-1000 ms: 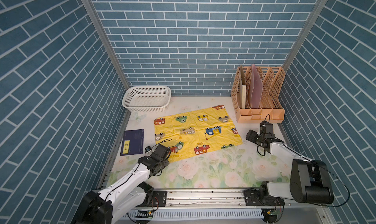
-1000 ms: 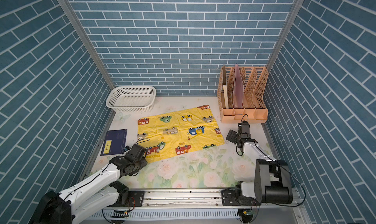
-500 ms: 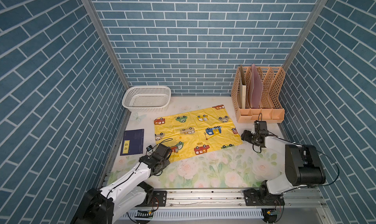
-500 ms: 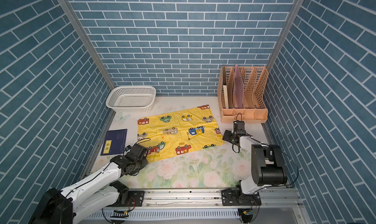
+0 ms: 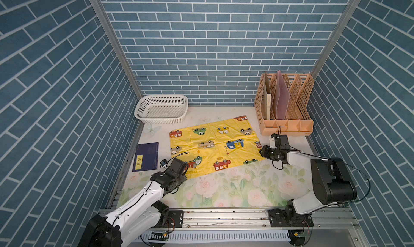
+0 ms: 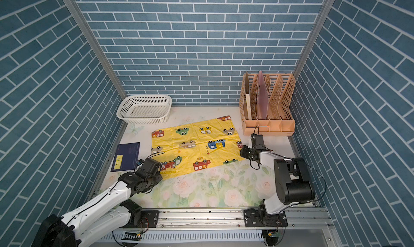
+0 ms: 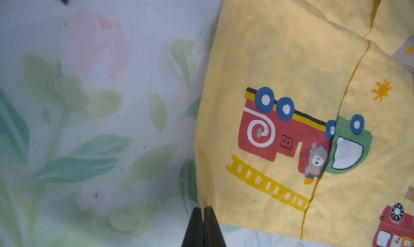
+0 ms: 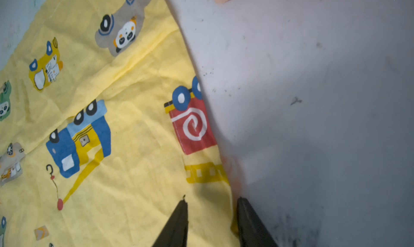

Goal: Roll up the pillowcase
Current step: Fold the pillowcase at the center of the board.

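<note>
The yellow pillowcase (image 5: pixel 212 145) (image 6: pixel 195 149) with cartoon vehicles lies flat in the middle of the table, slightly creased. My left gripper (image 7: pixel 204 209) is shut on the pillowcase's (image 7: pixel 291 55) near-left edge, with a pinch of fabric between the black fingertips. In both top views the left gripper (image 5: pixel 182 167) (image 6: pixel 158 167) sits at that corner. My right gripper (image 8: pixel 210 201) is open and straddles the pillowcase's (image 8: pixel 134 145) right edge near its front corner: one finger is over the fabric, the other over bare table. In both top views the right gripper (image 5: pixel 263 152) (image 6: pixel 243 152) is low at that edge.
A white basket (image 5: pixel 161 110) stands at the back left. At the back right is an orange file rack (image 5: pixel 284 107) holding folders. A dark blue book (image 5: pixel 145 156) lies left of the pillowcase. A floral cover spreads over the table's front (image 5: pixel 224 185).
The left gripper has shut on the pillowcase's edge. The right gripper has swung left from beside the rack to the pillowcase's right edge, and its jaws have narrowed.
</note>
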Action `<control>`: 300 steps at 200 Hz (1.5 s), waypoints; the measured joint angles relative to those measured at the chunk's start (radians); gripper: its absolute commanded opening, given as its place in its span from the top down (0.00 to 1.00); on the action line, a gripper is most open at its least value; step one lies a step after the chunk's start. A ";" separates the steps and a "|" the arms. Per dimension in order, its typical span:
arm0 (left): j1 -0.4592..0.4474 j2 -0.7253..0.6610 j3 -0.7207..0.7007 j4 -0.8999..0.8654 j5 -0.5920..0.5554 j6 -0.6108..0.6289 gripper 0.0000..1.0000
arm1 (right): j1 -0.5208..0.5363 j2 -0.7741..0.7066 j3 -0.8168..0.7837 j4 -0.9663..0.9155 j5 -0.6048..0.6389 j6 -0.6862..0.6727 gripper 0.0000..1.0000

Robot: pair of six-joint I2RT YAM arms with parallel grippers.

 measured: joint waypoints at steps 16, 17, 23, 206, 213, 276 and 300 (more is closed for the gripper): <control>0.000 -0.009 0.000 0.001 -0.003 0.000 1.00 | 0.011 -0.007 0.001 -0.008 -0.002 0.008 0.51; 0.000 -0.009 0.000 0.001 -0.003 0.000 1.00 | 0.012 -0.007 0.001 -0.008 -0.002 0.008 0.51; 0.000 -0.009 0.000 0.001 -0.004 0.000 1.00 | 0.018 -0.011 0.001 -0.014 0.003 0.006 0.50; 0.000 -0.131 -0.008 0.000 -0.064 -0.010 1.00 | 0.047 -0.121 0.013 -0.262 0.222 0.007 1.00; 0.000 -0.137 -0.003 -0.001 -0.066 -0.010 1.00 | 0.033 -0.143 0.013 -0.269 0.200 0.007 1.00; 0.000 -0.161 0.096 -0.041 -0.117 0.006 1.00 | 0.006 -0.183 0.057 -0.333 0.001 0.007 1.00; 0.001 -0.082 0.191 -0.012 -0.140 0.045 1.00 | 0.006 -0.183 0.153 -0.351 -0.032 0.007 1.00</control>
